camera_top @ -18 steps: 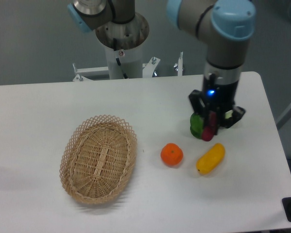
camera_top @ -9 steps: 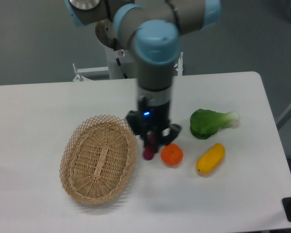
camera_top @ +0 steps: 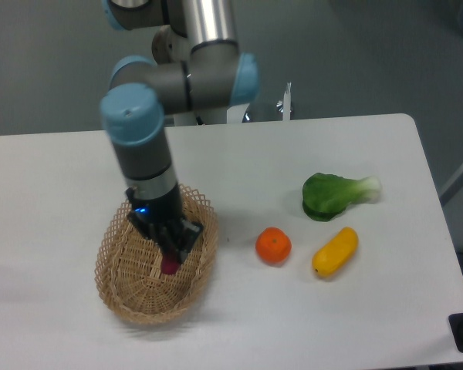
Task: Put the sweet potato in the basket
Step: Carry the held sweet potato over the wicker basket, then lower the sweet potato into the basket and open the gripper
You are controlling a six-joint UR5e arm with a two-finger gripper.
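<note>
Sweet potato, reddish-purple, shows only at its lower end, poking out below the gripper, which is clenched on it with the fingers on either side. Both sit over the inside of the wicker basket, a little toward its right half; whether the tuber's tip touches the basket floor cannot be told, since the gripper body covers most of it. The arm's grey forearm and blue-capped joint rise from the basket up and to the left, then across to the column behind the table.

Taking the basket as the landmark: the orange lies to its right, apart from the lacy rim. The yellow oblong fruit lies farther right again, just beyond the orange and tilted with its upper end to the right. The green leafy vegetable, with a pale stalk end pointing right, lies right of the basket and farther back, just above the yellow fruit and not touching it.
</note>
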